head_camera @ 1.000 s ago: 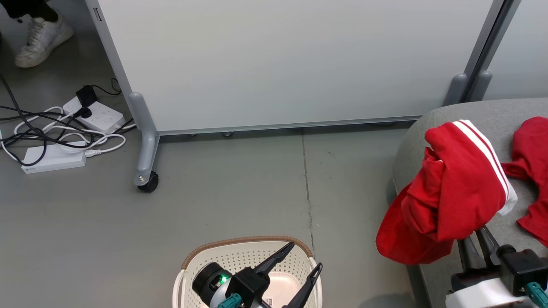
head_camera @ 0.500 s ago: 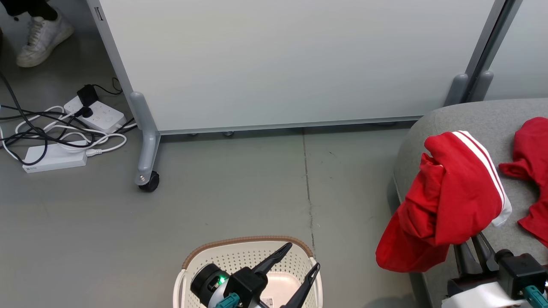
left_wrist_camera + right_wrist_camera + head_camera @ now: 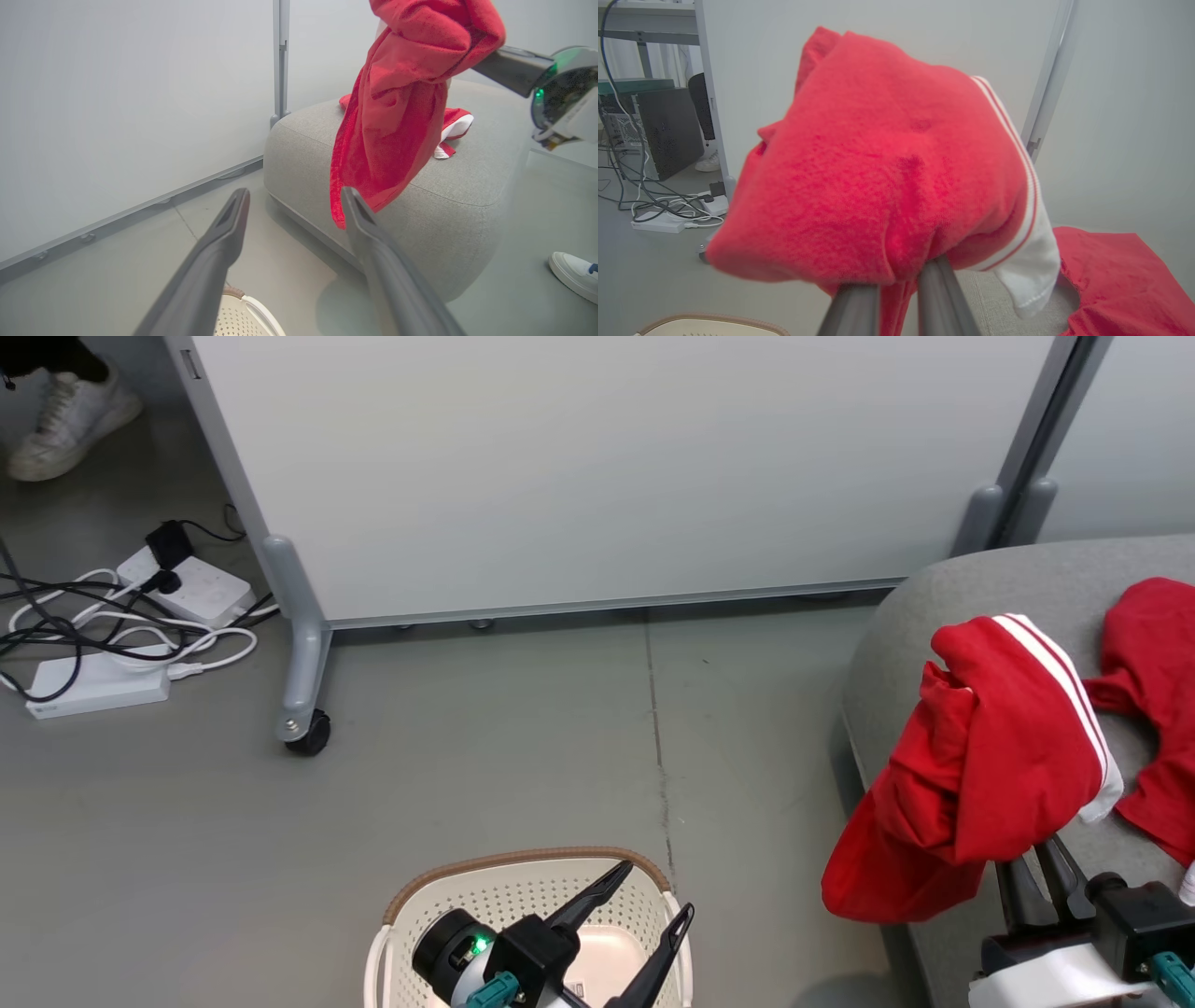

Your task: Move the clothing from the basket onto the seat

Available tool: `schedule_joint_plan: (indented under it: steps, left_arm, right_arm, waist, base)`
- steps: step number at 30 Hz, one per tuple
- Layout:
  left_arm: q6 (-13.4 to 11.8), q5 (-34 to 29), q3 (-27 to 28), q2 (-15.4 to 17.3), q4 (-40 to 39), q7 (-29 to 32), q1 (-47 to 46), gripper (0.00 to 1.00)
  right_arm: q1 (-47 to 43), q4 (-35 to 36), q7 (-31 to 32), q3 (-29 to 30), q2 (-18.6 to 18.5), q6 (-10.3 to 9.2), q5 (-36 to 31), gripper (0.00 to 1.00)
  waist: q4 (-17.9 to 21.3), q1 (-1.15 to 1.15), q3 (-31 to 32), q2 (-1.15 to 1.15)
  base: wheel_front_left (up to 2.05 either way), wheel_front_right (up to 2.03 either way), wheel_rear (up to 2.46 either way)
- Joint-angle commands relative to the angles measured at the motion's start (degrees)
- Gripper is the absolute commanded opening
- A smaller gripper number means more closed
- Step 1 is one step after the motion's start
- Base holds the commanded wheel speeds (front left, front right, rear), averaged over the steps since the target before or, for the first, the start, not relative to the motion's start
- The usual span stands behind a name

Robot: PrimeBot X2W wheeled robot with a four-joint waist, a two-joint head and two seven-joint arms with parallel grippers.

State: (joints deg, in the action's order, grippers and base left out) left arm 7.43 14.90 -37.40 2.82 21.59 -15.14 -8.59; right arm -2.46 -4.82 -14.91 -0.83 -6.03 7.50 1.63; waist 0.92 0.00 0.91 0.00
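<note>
Clothing [image 3: 999,756] — fuzzy red, bunched — clamped in right jaws; left jaws splayed.

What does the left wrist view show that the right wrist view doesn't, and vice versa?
Left wrist view: the open left gripper, the seat with its rounded corner and side, the right arm's green-lit wrist, and the red garment hanging past the seat's edge. Right wrist view: the right gripper shut on that garment, its white striped cuff, power strips with cables, a black computer case. Both: the garment, the seat, the rim of the basket, the pale partition.
</note>
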Motion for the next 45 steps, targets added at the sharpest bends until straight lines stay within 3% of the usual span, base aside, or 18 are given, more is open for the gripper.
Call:
schedule_joint_plan:
  steps: [1, 9, 18, 33, 45]
  left_arm:
    - [0.05, 0.37, 0.27, 0.17, -0.19, 0.02, -0.02, 1.00]
    - [0.06, 0.43, 0.32, 0.19, -0.87, 0.02, -0.85, 1.00]
    - [0.06, 0.47, 0.05, 0.18, -1.16, 0.02, -1.88, 1.00]
    - [0.06, 1.12, -1.28, 0.18, -1.34, 0.03, -2.76, 1.00]
    - [0.06, 1.79, -2.79, 0.20, -0.80, 0.02, -4.67, 1.00]
  right_arm:
    - [0.98, 0.25, -0.28, 0.09, -0.61, -0.01, -0.09, 0.00]
    - [1.56, 0.90, -0.28, 0.25, -1.06, -0.01, -0.58, 0.00]
    - [2.15, 1.04, -0.28, 0.31, -1.30, -0.01, -0.57, 0.00]
    - [2.95, 0.70, -0.28, 0.04, -1.10, -0.01, -0.64, 0.00]
    - [2.29, 1.61, -0.28, 1.91, -0.31, -0.01, -0.79, 0.00]
  waist:
    - [1.13, 0.00, -0.35, 0.00]
    - [5.74, 0.00, -1.49, 0.00]
    - [14.93, 0.00, -3.02, 0.00]
    - [26.77, 0.00, -3.64, 0.00]
    - [27.55, 0.00, -4.52, 0.00]
  base:
    - [0.00, 0.00, 0.00]
    - [0.00, 0.00, 0.00]
    - [0.00, 0.00, 0.00]
    - [0.00, 0.00, 0.00]
    - [0.00, 0.00, 0.00]
